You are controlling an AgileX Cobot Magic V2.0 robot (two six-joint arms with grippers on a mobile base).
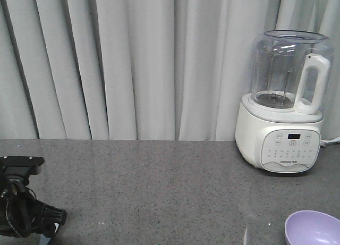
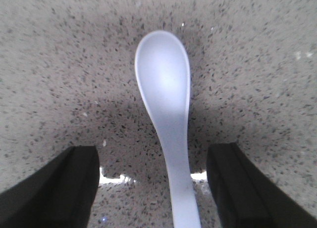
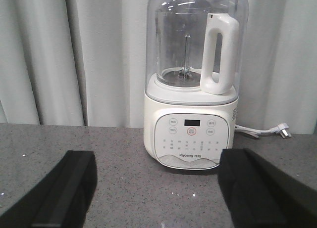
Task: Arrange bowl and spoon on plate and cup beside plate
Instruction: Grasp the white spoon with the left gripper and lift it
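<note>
Spoon (image 2: 164, 89) handle lay between the spread fingers of the left gripper (image 2: 152, 156), apparently untouched; closing squarely across that narrow handle would hold best. Idle, the right gripper (image 3: 157, 159) gaped empty.

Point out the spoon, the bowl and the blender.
spoon (image 2: 164, 79), left wrist view, on its scoop.
bowl (image 1: 313, 230), front view, on its inner wall.
blender (image 3: 192, 138), right wrist view, on its control panel.

White spoon (image 2: 166, 109) on grey speckled counter (image 2: 59, 65), lavender bowl (image 1: 313, 229), cream-white blender (image 3: 190, 89) with clear jug, pale grey curtains (image 1: 133, 64)
</note>
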